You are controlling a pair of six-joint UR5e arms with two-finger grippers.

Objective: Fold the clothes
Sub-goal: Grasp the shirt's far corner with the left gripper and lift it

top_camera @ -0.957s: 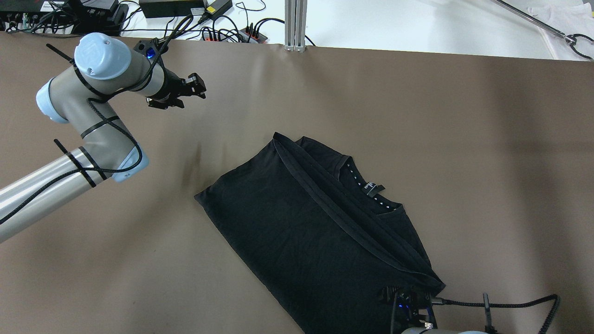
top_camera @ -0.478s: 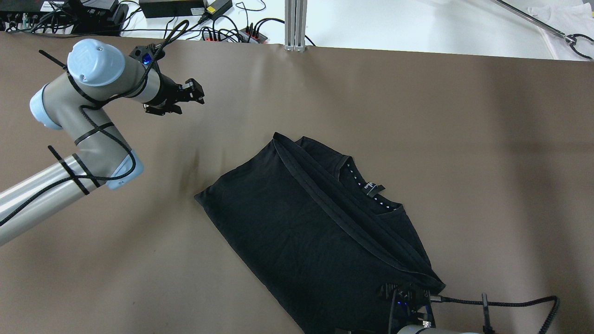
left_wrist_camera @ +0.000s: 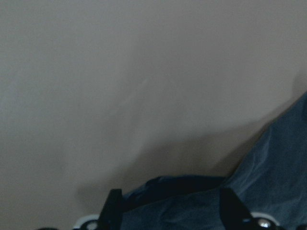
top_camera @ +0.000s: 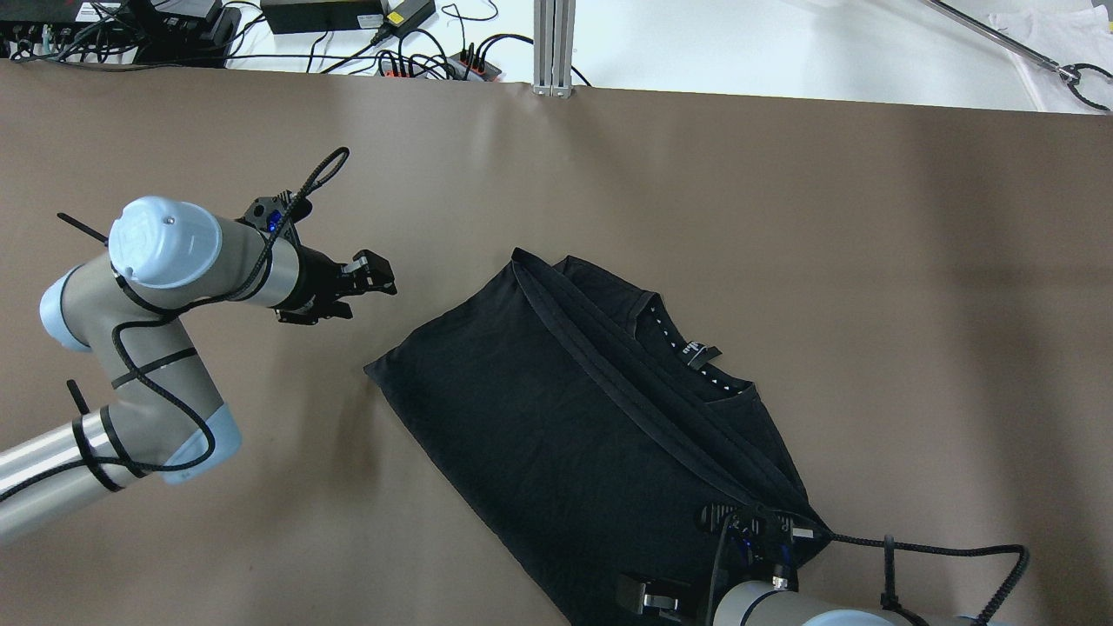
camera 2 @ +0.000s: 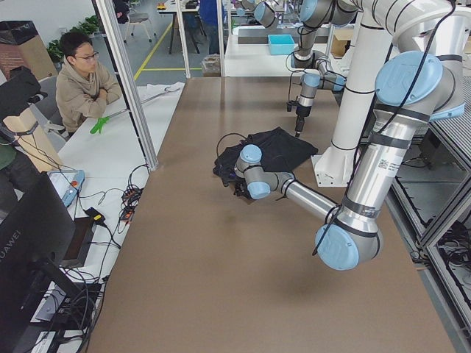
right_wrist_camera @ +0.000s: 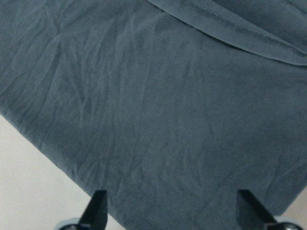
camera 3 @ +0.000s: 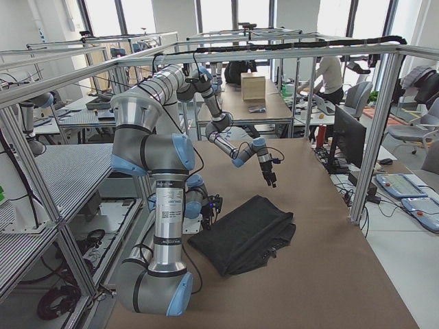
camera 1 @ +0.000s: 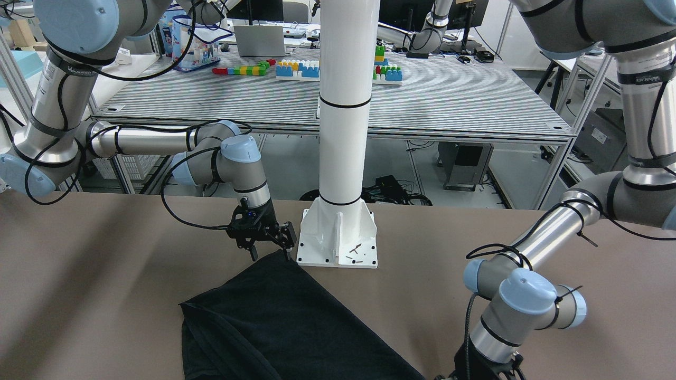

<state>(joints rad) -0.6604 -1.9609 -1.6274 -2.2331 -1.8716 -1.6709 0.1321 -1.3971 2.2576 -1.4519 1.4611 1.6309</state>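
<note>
At the left of the overhead view the left arm [top_camera: 130,348] reaches in over the brown worktop [top_camera: 783,217]. The left tool [top_camera: 369,296] hangs with its jaws spread, near the leftmost corner of the black garment [top_camera: 556,435] but apart from it in that view. Its wrist camera shows dark fabric low in the frame between the two fingers [left_wrist_camera: 113,208]; whether they touch it cannot be told.

The garment lies folded and flat, set diagonally from the centre to the lower right of the overhead view. A stitched hem band [top_camera: 591,348] runs across it from upper left to lower right. Beyond the band, the collar with its neck label [top_camera: 701,352] lies uncovered.

At the lower right the right arm [top_camera: 765,609] covers the garment's corner. In the front-facing view the right tool [camera 1: 272,252] stands at that corner's tip with its jaws apart and nothing between them. It is just beside the base plate [camera 1: 338,237] of the white pillar [camera 1: 343,105]. A few loose screws [camera 1: 356,253] lie on the plate.

A power strip [top_camera: 435,63] and an aluminium post [top_camera: 554,43] sit past the worktop's upper edge.
</note>
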